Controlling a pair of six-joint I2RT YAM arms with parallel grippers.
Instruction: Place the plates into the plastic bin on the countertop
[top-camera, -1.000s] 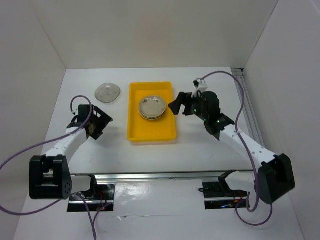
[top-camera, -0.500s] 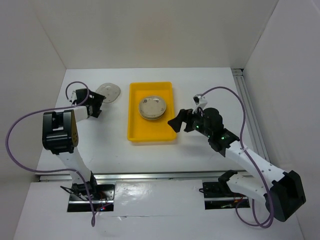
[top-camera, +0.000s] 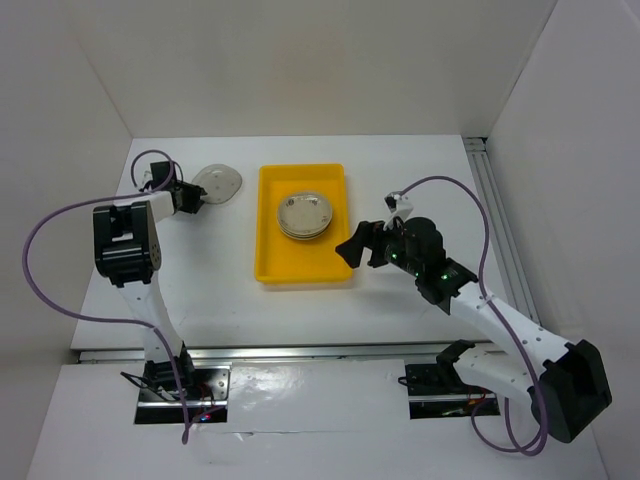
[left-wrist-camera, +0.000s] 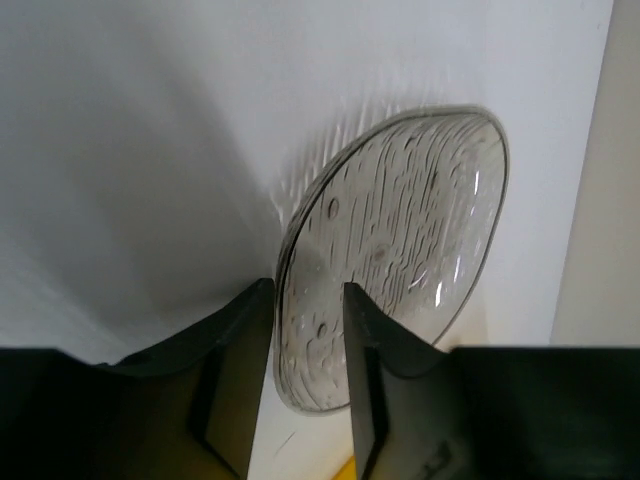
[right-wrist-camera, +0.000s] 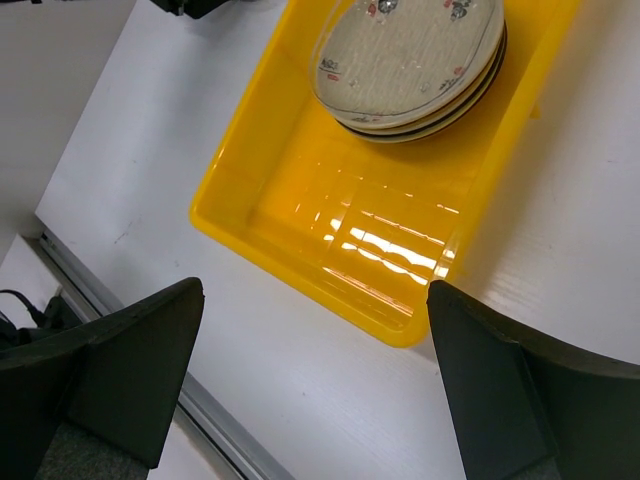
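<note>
A clear plate (top-camera: 218, 183) lies on the white countertop (top-camera: 420, 170), left of the yellow plastic bin (top-camera: 300, 258). My left gripper (top-camera: 195, 197) is at its near-left edge. In the left wrist view the clear plate (left-wrist-camera: 400, 250) has its rim between the two dark fingers, and the left gripper (left-wrist-camera: 308, 290) is closing on it. A stack of plates (top-camera: 305, 213) with a cream one on top sits in the far half of the bin. My right gripper (top-camera: 355, 245) hovers open over the bin's near right corner. The right wrist view shows the stack (right-wrist-camera: 410, 50), the bin (right-wrist-camera: 330, 210) and the right gripper (right-wrist-camera: 315, 290) empty.
White walls close in the countertop on three sides. A metal rail (top-camera: 497, 210) runs along the right edge and another (top-camera: 300, 352) along the near edge. Purple cables loop from both arms.
My left arm swung out to the clear plate and its jaws closed in on the rim. My right gripper drew back from beside the stack to the bin's near right corner.
</note>
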